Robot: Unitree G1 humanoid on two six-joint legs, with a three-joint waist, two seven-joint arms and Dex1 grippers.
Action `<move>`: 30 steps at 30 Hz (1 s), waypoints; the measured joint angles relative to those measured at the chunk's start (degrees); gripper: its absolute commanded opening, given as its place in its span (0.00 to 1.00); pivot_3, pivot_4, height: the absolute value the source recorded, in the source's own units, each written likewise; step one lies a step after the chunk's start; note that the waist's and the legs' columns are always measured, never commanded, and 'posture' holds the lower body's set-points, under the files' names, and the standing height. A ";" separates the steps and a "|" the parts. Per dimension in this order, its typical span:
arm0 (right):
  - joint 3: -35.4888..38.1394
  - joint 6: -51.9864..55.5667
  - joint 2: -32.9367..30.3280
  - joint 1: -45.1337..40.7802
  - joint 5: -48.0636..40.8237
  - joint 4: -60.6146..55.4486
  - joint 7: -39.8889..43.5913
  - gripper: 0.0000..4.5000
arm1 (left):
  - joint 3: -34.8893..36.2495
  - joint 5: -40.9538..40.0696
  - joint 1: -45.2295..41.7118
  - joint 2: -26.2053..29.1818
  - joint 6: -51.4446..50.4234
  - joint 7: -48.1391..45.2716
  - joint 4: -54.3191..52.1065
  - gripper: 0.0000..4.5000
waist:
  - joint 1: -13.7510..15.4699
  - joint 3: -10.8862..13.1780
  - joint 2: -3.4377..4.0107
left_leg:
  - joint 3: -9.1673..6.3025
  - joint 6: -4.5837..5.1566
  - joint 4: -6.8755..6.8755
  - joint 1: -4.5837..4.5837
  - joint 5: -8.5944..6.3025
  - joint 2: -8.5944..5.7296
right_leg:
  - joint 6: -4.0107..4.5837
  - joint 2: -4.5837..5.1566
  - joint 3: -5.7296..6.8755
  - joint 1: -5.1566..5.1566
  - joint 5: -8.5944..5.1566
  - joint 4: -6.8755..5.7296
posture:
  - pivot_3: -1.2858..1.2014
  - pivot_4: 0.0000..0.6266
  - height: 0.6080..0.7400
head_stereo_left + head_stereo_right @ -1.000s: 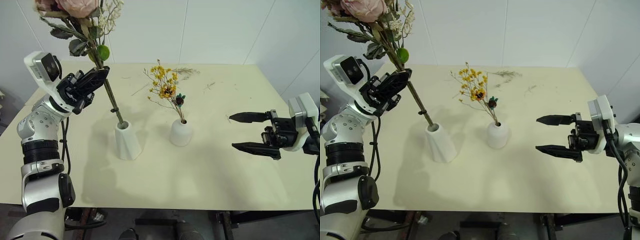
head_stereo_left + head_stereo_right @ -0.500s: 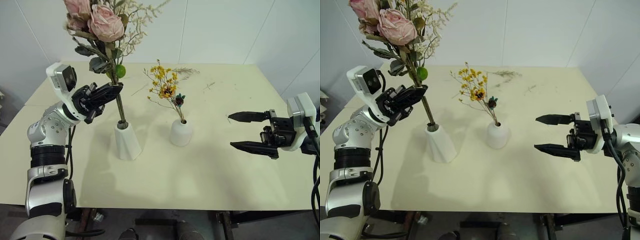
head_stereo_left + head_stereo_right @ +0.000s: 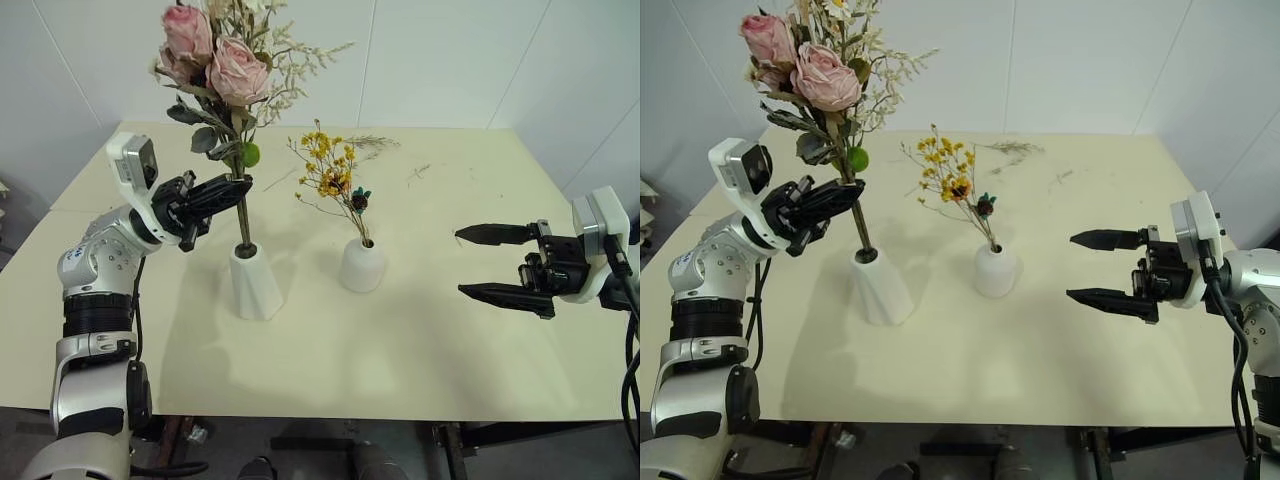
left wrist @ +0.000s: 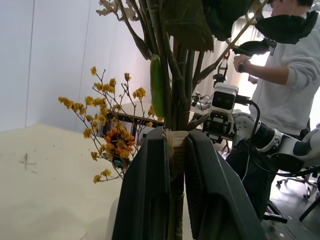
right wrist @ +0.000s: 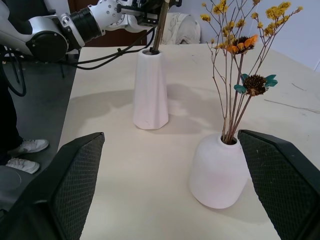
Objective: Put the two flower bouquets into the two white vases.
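One rose bouquet [image 3: 225, 70] — clenched in left end effector [image 3: 232, 190], stems inside tall vase [image 3: 254, 283].

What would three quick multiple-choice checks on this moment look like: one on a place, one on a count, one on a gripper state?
1. Where do the rose bouquet's stems end?
A. On the table
B. In the tall vase's mouth
C. In the round vase

2. How many white vases stand on the table?
A. One
B. Two
C. Three

3. How is the right gripper?
A. Open, holding nothing
B. Shut on a twig
C. Shut on the yellow spray

Key: 1 B, the stems enter the tall vase while the left gripper clamps them. 2 B, the tall one and the round vase with the yellow spray. 3 A, its fingers stand apart.
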State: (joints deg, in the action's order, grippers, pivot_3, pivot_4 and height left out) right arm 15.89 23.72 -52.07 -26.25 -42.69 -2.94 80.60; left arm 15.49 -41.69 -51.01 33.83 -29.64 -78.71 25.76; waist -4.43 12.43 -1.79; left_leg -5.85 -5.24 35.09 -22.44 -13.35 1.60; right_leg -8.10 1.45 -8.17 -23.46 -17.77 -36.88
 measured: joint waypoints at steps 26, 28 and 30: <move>-0.01 -0.16 0.19 0.18 0.09 0.17 -0.50 1.00 | -0.65 -0.06 4.79 0.24 -2.07 -0.56 -3.22 0.99 | -0.02 0.00 0.00 | 0.00 0.00 0.00 0.00 0.00 0.00 | 0.00 0.00 0.00 0.00 0.00 0.00 | 0.52 0.24 1.00; -0.02 -0.24 0.19 0.13 0.24 0.25 -0.49 1.00 | -0.04 -1.10 5.77 0.88 -3.13 -0.45 -5.25 0.99 | -0.11 0.00 0.00 | 0.00 0.00 0.00 0.00 0.00 0.01 | 0.00 0.00 0.00 0.00 0.00 0.00 | 0.52 0.24 1.00; -0.02 -0.29 0.19 0.12 0.64 0.31 -0.48 1.00 | 0.38 -1.83 7.08 1.50 -4.16 -0.42 -7.17 0.99 | -0.12 0.00 0.00 | 0.00 0.00 0.00 0.00 0.00 0.01 | 0.00 0.00 -0.01 0.00 0.00 -0.01 | 0.52 0.24 1.00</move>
State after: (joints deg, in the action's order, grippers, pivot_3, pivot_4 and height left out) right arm 15.87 23.42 -51.88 -26.12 -42.05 -2.62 80.12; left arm 15.87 -43.52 -43.94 35.33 -33.79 -79.13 18.59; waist -4.55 12.43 -1.79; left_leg -5.85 -5.24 35.09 -22.43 -13.36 1.61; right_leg -8.10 1.45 -8.17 -23.47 -17.77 -36.89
